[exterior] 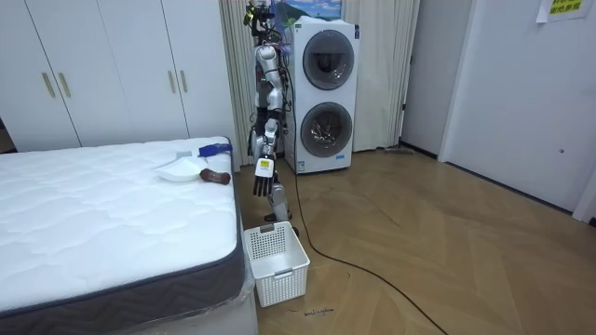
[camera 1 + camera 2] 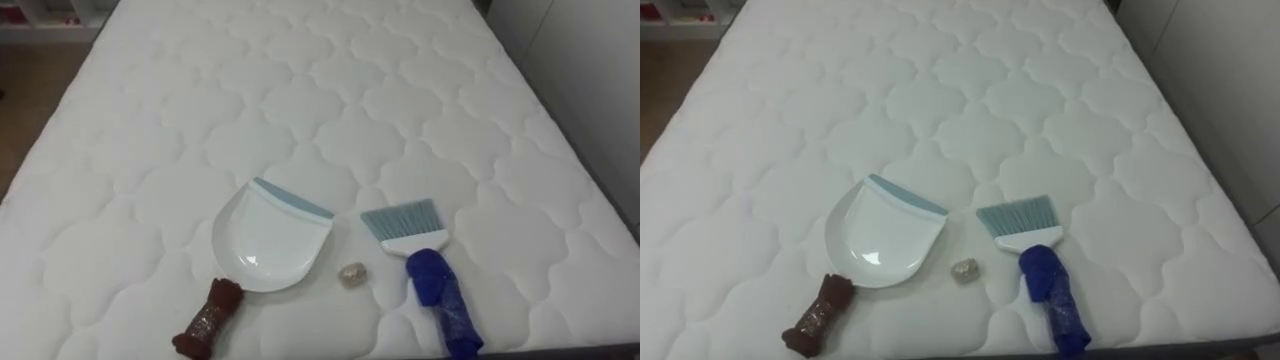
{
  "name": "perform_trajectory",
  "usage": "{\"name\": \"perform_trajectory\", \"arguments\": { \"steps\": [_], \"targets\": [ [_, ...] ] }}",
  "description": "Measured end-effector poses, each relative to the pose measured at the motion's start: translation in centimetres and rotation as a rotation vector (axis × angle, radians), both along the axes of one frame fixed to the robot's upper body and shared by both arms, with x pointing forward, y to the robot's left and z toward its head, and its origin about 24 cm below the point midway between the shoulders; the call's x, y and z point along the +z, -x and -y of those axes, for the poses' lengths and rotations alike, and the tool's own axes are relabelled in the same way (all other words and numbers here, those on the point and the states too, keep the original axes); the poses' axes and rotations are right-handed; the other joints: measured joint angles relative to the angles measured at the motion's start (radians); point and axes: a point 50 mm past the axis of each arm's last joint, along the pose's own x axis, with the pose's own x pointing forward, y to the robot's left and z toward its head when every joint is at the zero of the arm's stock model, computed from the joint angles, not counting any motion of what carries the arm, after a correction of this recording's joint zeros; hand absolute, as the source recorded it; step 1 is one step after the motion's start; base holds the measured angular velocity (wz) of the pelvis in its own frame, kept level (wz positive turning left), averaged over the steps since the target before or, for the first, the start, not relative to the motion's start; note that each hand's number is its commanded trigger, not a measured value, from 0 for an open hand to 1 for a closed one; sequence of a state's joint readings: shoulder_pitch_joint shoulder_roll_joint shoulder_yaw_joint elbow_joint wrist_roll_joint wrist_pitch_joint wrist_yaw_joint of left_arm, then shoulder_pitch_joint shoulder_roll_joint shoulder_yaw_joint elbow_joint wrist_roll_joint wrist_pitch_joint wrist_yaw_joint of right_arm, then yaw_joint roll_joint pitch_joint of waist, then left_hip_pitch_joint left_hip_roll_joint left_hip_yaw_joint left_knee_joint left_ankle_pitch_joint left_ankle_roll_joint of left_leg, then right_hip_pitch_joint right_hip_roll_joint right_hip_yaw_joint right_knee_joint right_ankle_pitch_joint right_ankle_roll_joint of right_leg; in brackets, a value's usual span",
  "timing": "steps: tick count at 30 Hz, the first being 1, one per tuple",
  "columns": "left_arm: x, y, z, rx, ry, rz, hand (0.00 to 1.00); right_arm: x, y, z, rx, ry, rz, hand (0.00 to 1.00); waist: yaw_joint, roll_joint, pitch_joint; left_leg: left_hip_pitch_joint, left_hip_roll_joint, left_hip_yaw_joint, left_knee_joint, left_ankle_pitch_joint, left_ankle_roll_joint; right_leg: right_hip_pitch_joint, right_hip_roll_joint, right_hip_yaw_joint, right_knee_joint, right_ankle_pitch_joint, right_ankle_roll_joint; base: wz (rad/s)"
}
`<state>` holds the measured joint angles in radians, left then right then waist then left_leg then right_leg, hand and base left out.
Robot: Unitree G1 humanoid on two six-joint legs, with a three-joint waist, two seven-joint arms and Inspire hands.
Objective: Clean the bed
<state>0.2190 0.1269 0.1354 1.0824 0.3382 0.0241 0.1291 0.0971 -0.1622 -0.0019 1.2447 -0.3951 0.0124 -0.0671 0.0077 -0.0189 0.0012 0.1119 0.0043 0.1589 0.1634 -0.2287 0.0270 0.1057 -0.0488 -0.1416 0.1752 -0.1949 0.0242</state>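
Two tools flank the scrap (image 2: pixel 351 275) on the bed (image 2: pixel 300 90): dustpan (image 2: pixel 272 235) left, brush (image 2: pixel 420 255) right, both handles pointing back toward the robot. Left hand (image 1: pixel 264 179) hangs beside the bed's corner, open.

Slim two-legged humanoid in silver-grey and black.
In the room view the build is narrow and tall: pale silver-grey shells cover the torso and arms, broken by black joints, and a small dark head sits on top. The left hand (image 1: pixel 266 182) is dark, with a small white tag at its back. The legs are thin and darker than the arms. A thin dark cable trails away from it in a long curve.
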Motion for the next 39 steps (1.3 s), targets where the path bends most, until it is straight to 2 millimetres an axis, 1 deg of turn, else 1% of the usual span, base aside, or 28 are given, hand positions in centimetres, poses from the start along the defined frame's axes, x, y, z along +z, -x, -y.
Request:
{"name": "perform_trajectory", "arguments": {
  "steps": [5, 8, 10, 11, 13, 14, 16, 17, 19, 20, 22, 25, 31, 35, 39],
  "targets": [
    [0.2, -0.6, -0.2, 0.054, -0.026, 0.069, 0.0, 0.1, -0.5, -0.1, -0.011, -0.002, 0.047, 0.0, 0.0, 0.002, 0.0006, -0.003, 0.0, -0.006, 0.001, 0.0, 0.0, 0.0, 0.0, -0.007, 0.0, 0.0, 0.0, 0.02],
    [0.6, -1.8, -0.7, 0.11, -0.05, 0.143, 0.0, 0.2, -1.0, -0.1, -0.029, -0.012, 0.076, 0.0, 0.004, 0.006, 0.0002, -0.006, 0.0, -0.008, 0.002, 0.0, 0.0, -0.003, -0.001, -0.008, 0.0, 0.0, 0.0, 0.0],
    [1.4, -3.6, -1.3, 0.135, -0.096, 0.251, 0.0, 0.2, -1.0, -0.1, -0.045, -0.019, 0.095, 0.0, 0.013, 0.006, 0.0007, -0.008, 0.0, -0.01, 0.001, 0.0, 0.0, -0.002, -0.001, -0.012, -0.004, 0.0, 0.0, 0.0],
    [1.6, -4.1, -1.4, 0.14, -0.109, 0.283, 0.0, 0.2, -1.0, 0.0, -0.05, -0.019, 0.099, 0.0, 0.018, 0.006, 0.001, -0.008, -0.001, -0.01, 0.001, 0.0, 0.0, -0.002, -0.001, -0.012, -0.004, 0.0, 0.0, 0.0],
    [2.4, -5.6, -1.7, 0.174, -0.137, 0.389, 0.0, 0.3, -1.1, 0.1, -0.049, -0.02, 0.108, 0.0, 0.026, 0.007, 0.001, -0.011, -0.002, -0.01, 0.0, 0.0, 0.0, -0.002, -0.001, -0.014, -0.006, 0.0, 0.0, 0.0],
    [2.6, -5.9, -1.8, 0.18, -0.141, 0.41, 0.0, 0.3, -1.1, 0.1, -0.048, -0.022, 0.114, 0.0, 0.027, 0.006, 0.0002, -0.012, -0.002, -0.009, 0.0, 0.0, 0.0, -0.001, -0.001, -0.014, -0.006, 0.0, 0.0, 0.0],
    [3.5, -7.4, -2.0, 0.198, -0.165, 0.5, 0.0, 0.3, -1.4, 0.0, -0.045, -0.031, 0.137, 0.0, 0.027, 0.006, 0.0019, -0.015, -0.001, -0.008, 0.002, 0.001, 0.0, -0.009, -0.001, -0.014, -0.005, 0.0, 0.0, 0.0],
    [3.7, -7.7, -2.0, 0.199, -0.172, 0.523, 0.0, 0.4, -1.4, 0.0, -0.044, -0.032, 0.142, 0.0, 0.027, 0.006, 0.0021, -0.015, -0.001, -0.008, 0.003, 0.001, 0.0, -0.01, -0.001, -0.014, -0.005, 0.0, 0.0, 0.0],
    [4.6, -8.8, -2.2, 0.214, -0.199, 0.611, 0.0, 0.4, -1.6, 0.0, -0.051, -0.04, 0.159, 0.0, 0.027, 0.007, 0.0011, -0.015, -0.001, -0.008, 0.004, 0.001, 0.0, -0.009, -0.002, -0.02, -0.005, 0.0, 0.0, 0.0],
    [4.9, -9.1, -2.2, 0.221, -0.202, 0.634, 0.0, 0.4, -1.7, 0.0, -0.052, -0.043, 0.165, 0.0, 0.026, 0.008, 0.0013, -0.015, -0.001, -0.007, 0.005, 0.001, 0.0, -0.01, -0.002, -0.023, -0.005, 0.0, 0.0, 0.0],
    [5.8, -10.4, -2.2, 0.244, -0.21, 0.719, 0.0, 0.5, -1.8, -0.1, -0.061, -0.05, 0.175, 0.0, 0.025, 0.009, 0.0017, -0.015, -0.002, -0.007, 0.006, 0.001, 0.0, -0.011, -0.003, -0.027, -0.005, 0.0, 0.0, 0.0],
    [6.6, -11.2, -2.0, 0.244, -0.225, 0.792, 0.0, 0.5, -2.0, -0.1, -0.06, -0.055, 0.191, 0.0, 0.024, 0.009, 0.0017, -0.015, -0.001, -0.007, 0.005, 0.001, 0.0, -0.01, -0.003, -0.03, -0.006, 0.0, 0.0, -0.02],
    [7.1, -12.0, -1.1, 0.205, -0.226, 0.844, 0.0, 0.5, -2.0, -0.1, -0.068, -0.056, 0.193, 0.0, 0.02, 0.006, 0.0016, -0.014, -0.001, -0.007, 0.005, 0.001, 0.0, -0.006, -0.003, -0.039, -0.008, 0.0, 0.0, 0.0],
    [7.5, -12.6, -1.0, 0.185, -0.226, 0.876, 0.0, 0.5, -2.0, 0.0, -0.094, -0.061, 0.201, 0.0, 0.012, 0.005, 0.0023, -0.014, -0.001, -0.009, 0.005, 0.001, 0.0, -0.006, -0.004, -0.053, -0.008, 0.0, 0.0, 0.02],
    [8.2, -13.7, -1.3, 0.17, -0.247, 0.909, 0.0, 0.6, -2.9, -0.1, -0.084, -0.07, 0.218, 0.0, 0.009, 0.007, 0.0026, -0.041, 0.0, -0.005, 0.007, 0.001, 0.0, -0.036, -0.005, -0.053, -0.003, 0.0, 0.0, -0.03]
  ]
}}
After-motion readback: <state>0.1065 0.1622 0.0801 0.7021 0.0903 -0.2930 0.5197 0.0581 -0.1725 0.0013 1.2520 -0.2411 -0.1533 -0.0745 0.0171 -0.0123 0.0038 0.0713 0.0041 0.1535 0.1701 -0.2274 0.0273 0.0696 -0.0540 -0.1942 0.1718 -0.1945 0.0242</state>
